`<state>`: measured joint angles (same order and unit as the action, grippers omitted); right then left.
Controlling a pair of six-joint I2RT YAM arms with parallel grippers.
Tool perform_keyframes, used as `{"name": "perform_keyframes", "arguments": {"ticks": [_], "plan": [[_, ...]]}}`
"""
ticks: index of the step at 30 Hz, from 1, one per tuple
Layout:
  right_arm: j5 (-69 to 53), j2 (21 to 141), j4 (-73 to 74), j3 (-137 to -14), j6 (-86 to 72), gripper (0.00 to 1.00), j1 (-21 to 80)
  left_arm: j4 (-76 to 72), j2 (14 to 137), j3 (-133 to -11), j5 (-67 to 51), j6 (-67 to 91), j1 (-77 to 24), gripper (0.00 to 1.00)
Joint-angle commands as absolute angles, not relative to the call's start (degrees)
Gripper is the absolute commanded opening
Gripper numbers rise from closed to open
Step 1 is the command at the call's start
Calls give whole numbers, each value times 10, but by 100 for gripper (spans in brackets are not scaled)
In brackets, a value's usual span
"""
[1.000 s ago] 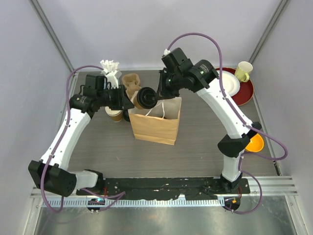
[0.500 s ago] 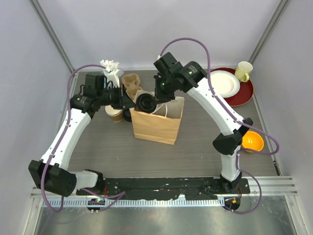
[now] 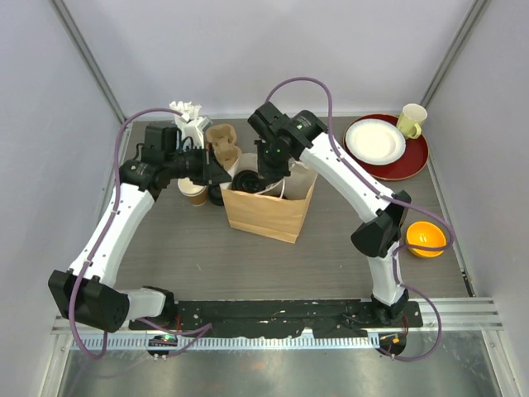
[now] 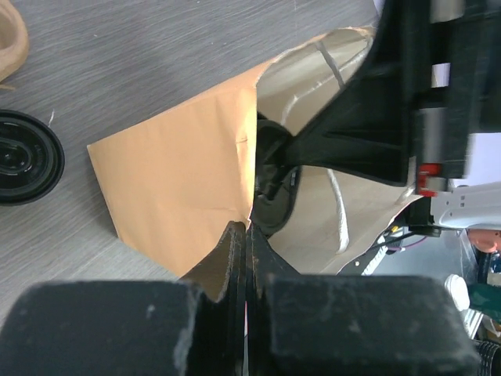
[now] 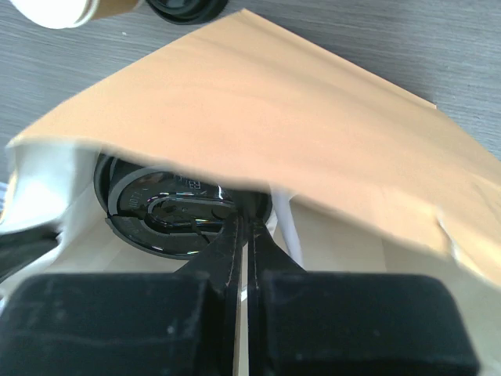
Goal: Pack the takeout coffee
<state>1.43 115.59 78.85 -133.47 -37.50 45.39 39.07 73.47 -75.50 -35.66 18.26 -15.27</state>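
A brown paper bag [image 3: 269, 211] stands open mid-table. My right gripper [image 3: 260, 172] is shut on the rim of a black-lidded coffee cup [image 3: 246, 181] and holds it inside the bag's mouth. The lid [image 5: 168, 211] shows under the bag's front wall [image 5: 274, 125], pinched at my right gripper [image 5: 246, 225]. My left gripper [image 3: 221, 176] is shut on the bag's left top edge [image 4: 172, 180], pinched at my left gripper [image 4: 247, 232], with the cup [image 4: 274, 196] just beyond. A second black lid [image 3: 216, 196] sits on the table left of the bag [image 4: 27, 157].
An unlidded kraft cup [image 3: 196, 194] stands beside the second lid. A cardboard cup carrier [image 3: 221, 141] and a cup of white straws [image 3: 188, 117] are behind. A red tray [image 3: 417, 157] with a white plate and a yellow mug [image 3: 411, 120] is back right. An orange bowl [image 3: 426, 238] is right.
My right gripper has carried the lidded cup down into the bag's mouth. My left gripper has closed on the bag's edge.
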Motion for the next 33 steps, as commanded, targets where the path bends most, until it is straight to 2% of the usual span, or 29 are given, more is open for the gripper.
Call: {"name": "perform_keyframes", "arguments": {"ticks": [1, 8, 23, 25, 29, 33], "plan": [[33, 1166, 863, -1312, -384, 1, 460, 362, 726, -761, -384, 169, -156, 0], [49, 1171, 863, -1288, -388, 1, 459, 368, 725, -758, -388, 165, -156, 0], [58, 1232, 863, -1332, -364, 1, 458, 363, 727, -754, -391, 176, -160, 0], [58, 1228, 862, -1338, -362, 6, 458, 365, 728, -755, -389, 178, -161, 0], [38, 1216, 862, -1364, -359, 22, 458, 368, 729, -754, -385, 180, -161, 0], [18, 1192, 861, -1368, -362, 31, 457, 373, 729, -754, -381, 175, -160, 0]]}}
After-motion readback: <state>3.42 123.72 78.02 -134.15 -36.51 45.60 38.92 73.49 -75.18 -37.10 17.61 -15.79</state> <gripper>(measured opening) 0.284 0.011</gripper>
